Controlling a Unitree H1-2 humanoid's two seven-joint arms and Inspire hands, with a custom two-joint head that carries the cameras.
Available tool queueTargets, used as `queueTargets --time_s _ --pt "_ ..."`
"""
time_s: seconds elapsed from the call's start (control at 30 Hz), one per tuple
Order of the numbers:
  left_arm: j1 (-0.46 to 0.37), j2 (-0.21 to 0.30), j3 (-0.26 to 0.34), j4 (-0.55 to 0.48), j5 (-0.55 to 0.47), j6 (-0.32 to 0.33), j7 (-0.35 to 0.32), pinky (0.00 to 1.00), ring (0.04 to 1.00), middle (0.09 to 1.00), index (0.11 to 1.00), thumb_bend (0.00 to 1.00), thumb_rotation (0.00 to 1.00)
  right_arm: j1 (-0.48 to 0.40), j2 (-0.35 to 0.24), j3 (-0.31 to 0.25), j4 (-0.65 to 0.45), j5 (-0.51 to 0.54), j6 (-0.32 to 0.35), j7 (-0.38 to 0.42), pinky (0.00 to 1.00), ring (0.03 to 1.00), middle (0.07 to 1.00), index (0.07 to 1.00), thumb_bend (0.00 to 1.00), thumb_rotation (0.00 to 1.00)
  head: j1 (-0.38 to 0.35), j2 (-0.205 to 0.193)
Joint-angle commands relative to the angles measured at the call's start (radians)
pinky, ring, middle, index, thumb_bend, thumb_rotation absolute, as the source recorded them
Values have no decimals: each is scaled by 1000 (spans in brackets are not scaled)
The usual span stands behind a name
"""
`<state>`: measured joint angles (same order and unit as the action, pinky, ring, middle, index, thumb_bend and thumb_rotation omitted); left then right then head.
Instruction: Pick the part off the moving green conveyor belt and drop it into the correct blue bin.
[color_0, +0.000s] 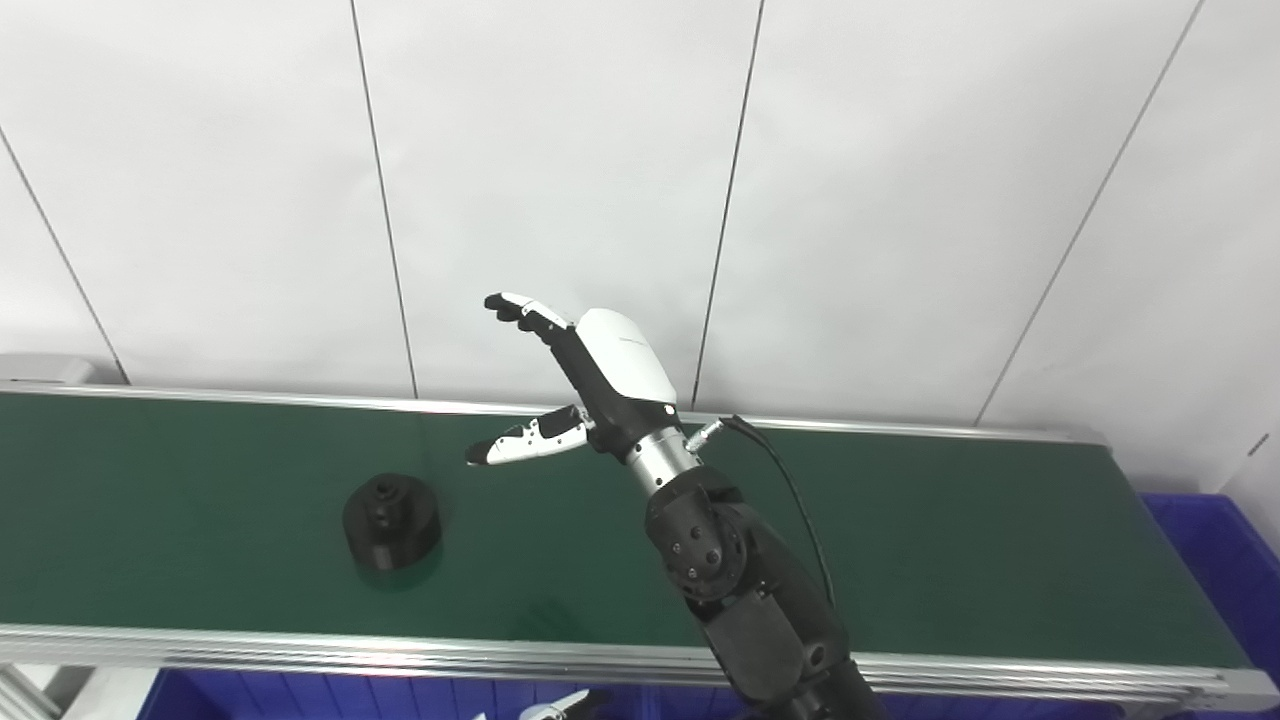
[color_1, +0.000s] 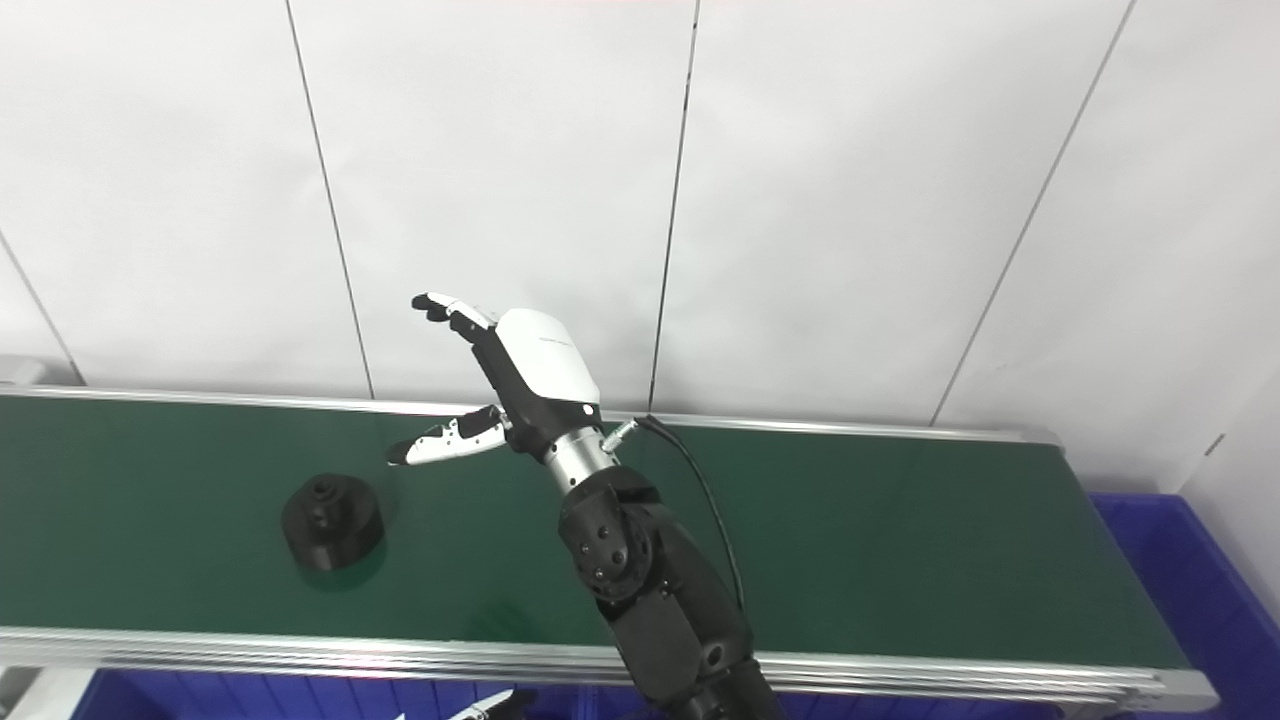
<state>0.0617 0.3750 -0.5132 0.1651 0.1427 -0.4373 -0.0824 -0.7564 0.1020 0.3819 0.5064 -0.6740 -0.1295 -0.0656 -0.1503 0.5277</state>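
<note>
Black part (color_0: 391, 521) rides the green belt (color_0: 900, 540), left of the right hand (color_0: 600, 375). That hand hovers spread and empty, probably poised to intercept it.

Nothing readable here tbh. There's a tiny grey print on the white back of the right hand (color_0: 600, 375), way too small.

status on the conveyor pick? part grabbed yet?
Not yet. Done: the right hand is raised over the green conveyor belt, fingers spread, holding nothing. In hand: nothing; the black part sits on the belt, to the left of the hand and untouched. Left: grasp it, carry it to a blue bin, drop it.
</note>
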Motion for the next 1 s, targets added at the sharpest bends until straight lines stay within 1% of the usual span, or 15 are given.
queueTargets --time_s 0.0,0.1,0.2,0.3,0.37,0.43,0.6,0.63,0.77,0.87,0.97 --pt "-16 21 0 -27 -9 -33 6 821 908 957 935 407 525 -39 21 18 26 -14 15 -27 747 832 858 863 956 350 -1 2" --pt "-19 27 -3 -30 -14 -33 8 819 904 952 933 403 503 -48 28 28 97 -17 6 -53 746 828 863 862 960 331 0 4" --pt "-19 25 0 -30 -28 -33 2 820 903 950 931 404 483 -67 37 33 183 -17 -5 -85 744 833 867 866 961 342 2 4" --pt "-12 23 2 -31 -35 -33 0 818 902 950 928 410 477 -96 46 36 285 -9 -22 -121 771 861 879 868 965 360 4 2" --pt "-9 24 1 -33 -35 -33 0 812 899 950 924 417 490 -114 52 39 340 -2 -30 -133 794 879 885 871 970 382 8 2" --pt "-4 27 -1 -38 -33 -33 2 810 899 952 924 417 491 -136 62 46 409 -1 -42 -157 781 877 881 871 985 397 9 3" --pt "4 35 -4 -48 -28 -33 0 811 900 954 926 415 489 -181 81 62 534 11 -54 -190 772 882 885 881 1000 422 17 4" --pt "8 36 -3 -51 -31 -33 -2 809 897 951 924 422 484 -189 84 64 561 15 -58 -196 760 858 874 877 1000 411 18 4" --pt "23 38 1 -64 -37 -33 -9 808 894 947 919 432 472 -212 92 71 638 27 -71 -213 755 840 865 876 1000 399 29 7" --pt "38 42 4 -78 -34 -33 -8 807 892 944 913 439 465 -226 99 71 689 43 -69 -216 767 849 873 879 1000 397 34 14" --pt "51 45 5 -90 -28 -33 -5 802 890 943 912 445 467 -237 106 75 728 53 -68 -222 757 841 876 875 1000 416 41 17"
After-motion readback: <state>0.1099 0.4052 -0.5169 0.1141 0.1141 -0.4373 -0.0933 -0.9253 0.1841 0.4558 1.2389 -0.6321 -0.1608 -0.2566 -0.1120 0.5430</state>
